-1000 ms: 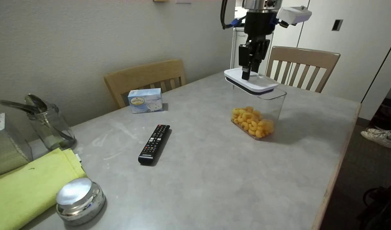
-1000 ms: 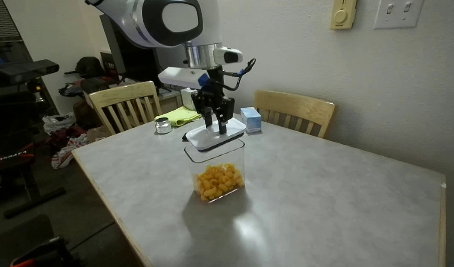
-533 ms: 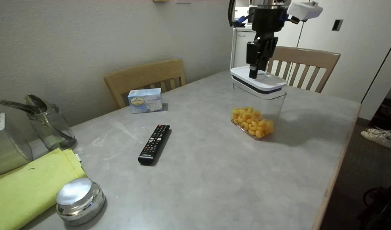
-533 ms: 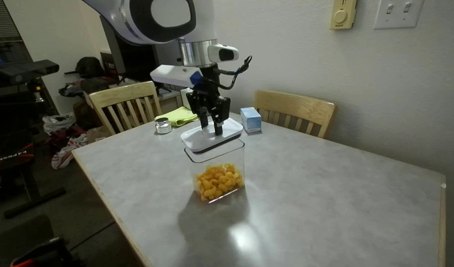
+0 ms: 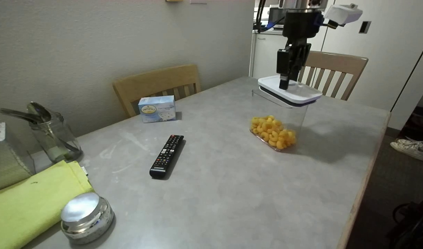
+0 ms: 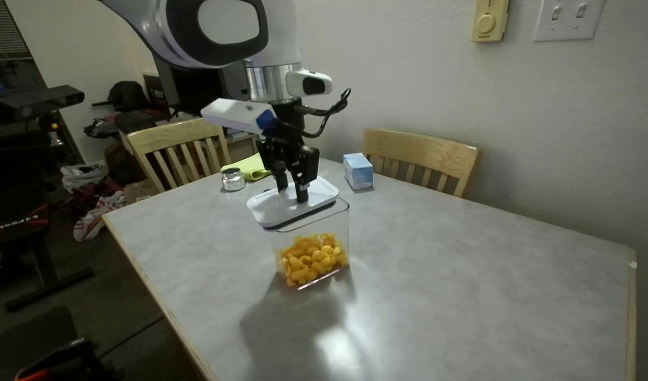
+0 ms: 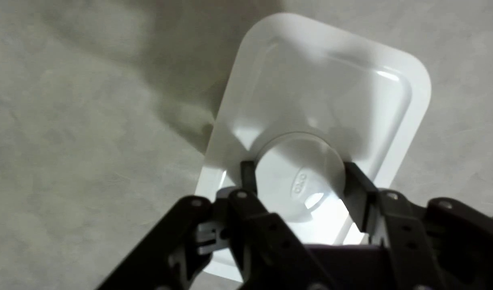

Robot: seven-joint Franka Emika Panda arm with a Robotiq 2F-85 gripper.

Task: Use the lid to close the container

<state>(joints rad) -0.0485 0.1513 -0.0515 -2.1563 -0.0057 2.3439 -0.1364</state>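
In an exterior view, a clear plastic container (image 5: 290, 118) stands upright on the grey bench (image 5: 215, 193), with curled yellow pasta (image 5: 273, 133) heaped across its lower part. Well apart from it, a glass jar (image 5: 69, 135) holds cutlery (image 5: 39, 111) that leans out past its rim, and a silver tin (image 5: 87, 219), its inside hidden, stands beside a yellow cloth (image 5: 35, 195). The lid (image 5: 301, 93) is a white rounded rectangle with a dark seal underneath, held over the mouth of the container and reaching past it at one end.

In an exterior view, the lid is directly below the end effector (image 6: 291, 191). It lies out of line with the container's rim, part of which is uncovered; whether the two touch, I cannot tell.

In the wrist view, the lid looks glossy, its top sunk inside a raised border, with a round button (image 7: 284, 173) in the middle marked "OXO". The fingers (image 7: 358, 191) press against opposite sides of that button, so the end effector is clamped on the lid.
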